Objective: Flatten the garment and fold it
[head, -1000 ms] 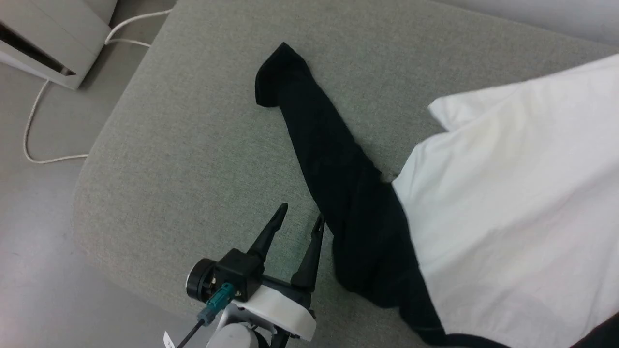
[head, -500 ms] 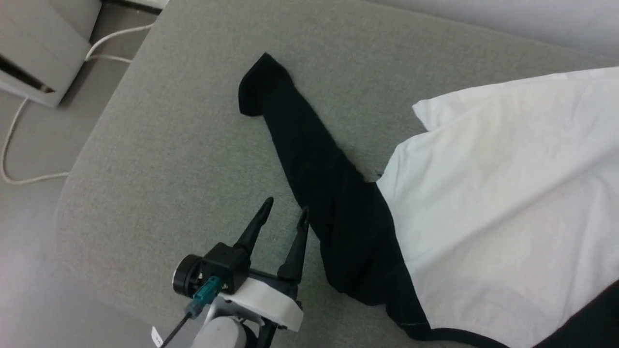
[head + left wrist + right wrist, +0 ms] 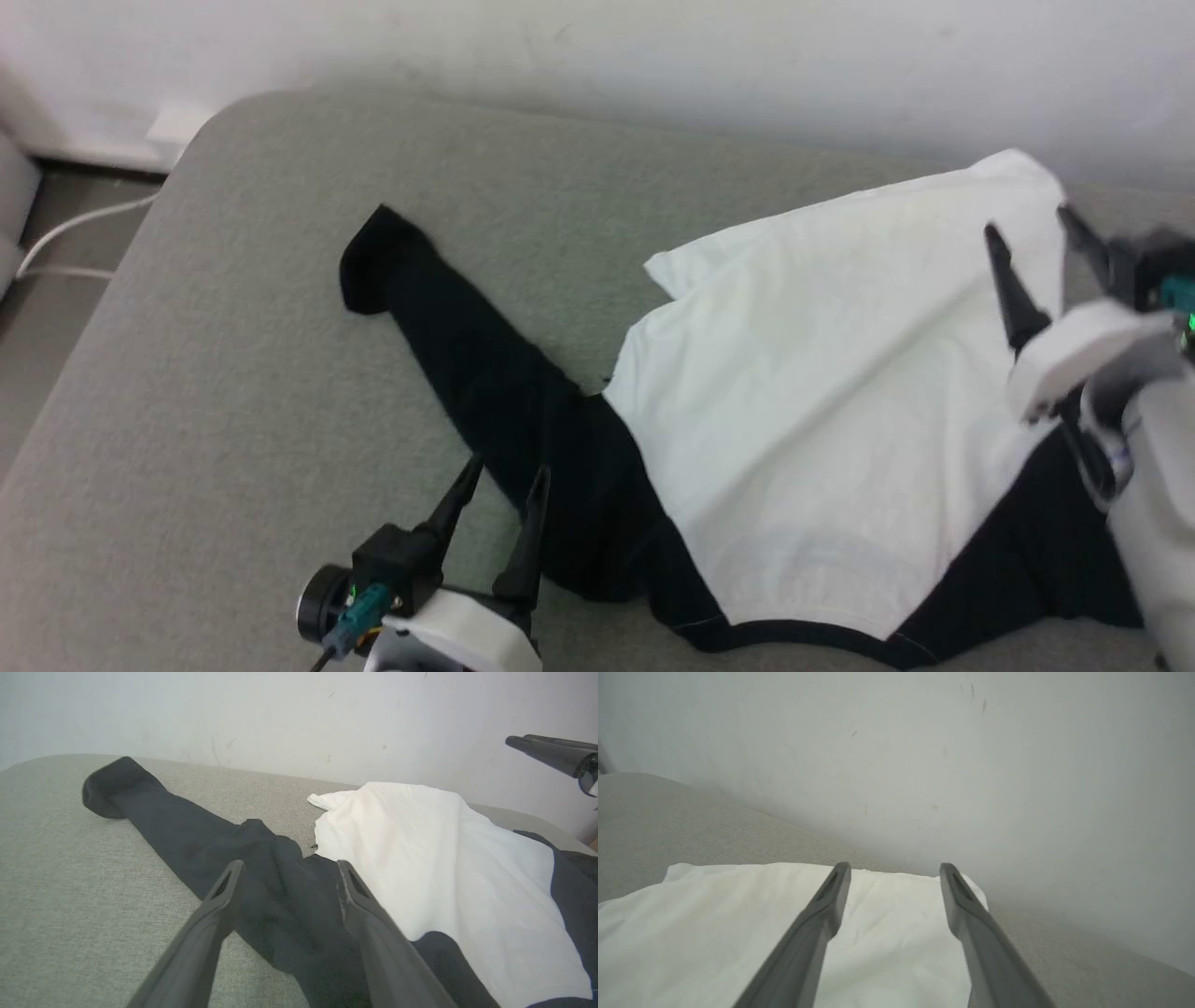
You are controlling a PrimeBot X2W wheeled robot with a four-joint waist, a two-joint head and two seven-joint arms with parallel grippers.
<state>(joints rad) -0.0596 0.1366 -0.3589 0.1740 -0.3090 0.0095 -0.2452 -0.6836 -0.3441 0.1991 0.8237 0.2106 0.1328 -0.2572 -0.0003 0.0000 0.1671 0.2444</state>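
The garment (image 3: 822, 401) lies on the grey-green cushioned surface (image 3: 233, 373), white body spread to the right. One black sleeve (image 3: 448, 345) runs out to the upper left, its cuff folded. My left gripper (image 3: 509, 471) is open at the lower left, fingertips just at the sleeve's near edge, nothing between them. In the left wrist view the sleeve (image 3: 187, 830) lies under and ahead of the open fingers (image 3: 224, 891). My right gripper (image 3: 1027, 229) is open above the white body's far right corner. The right wrist view has that white corner (image 3: 896, 924) below the spread fingers (image 3: 836, 891).
A pale wall (image 3: 653, 65) rises right behind the cushion's far edge. At the far left the cushion's rounded edge drops to the floor, where a white cable (image 3: 65, 233) lies. Bare cushion spreads left of the sleeve.
The head camera has swung up and right, bringing the wall and the right gripper into view. The left gripper has shifted a little to the right relative to the garment.
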